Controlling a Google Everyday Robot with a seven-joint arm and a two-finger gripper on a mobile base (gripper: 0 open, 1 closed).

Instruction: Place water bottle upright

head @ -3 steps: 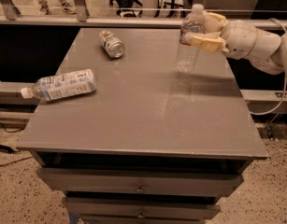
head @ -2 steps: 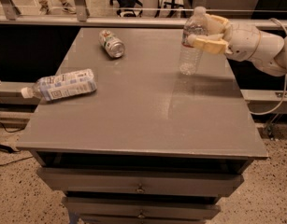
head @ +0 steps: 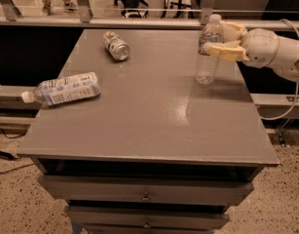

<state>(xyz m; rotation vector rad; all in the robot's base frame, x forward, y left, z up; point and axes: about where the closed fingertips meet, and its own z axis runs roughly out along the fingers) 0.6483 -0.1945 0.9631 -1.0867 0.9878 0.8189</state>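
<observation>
The gripper (head: 218, 39) reaches in from the right, its fingers (head: 226, 50) pinching the bottle (head: 206, 69) high up, just under the shoulder. It's a sensible hold, keeping the bottle vertical with its base at the tabletop (head: 139, 126), though whether the base is fully down is hard to tell. The bottle stands far right, near the edge, so letting go calls for a clean retreat rightward. There is open room to the left and front. The can (head: 116, 45) lies well apart at the far side, and the big bottle (head: 61, 88) lies at the left edge, cap overhanging.
</observation>
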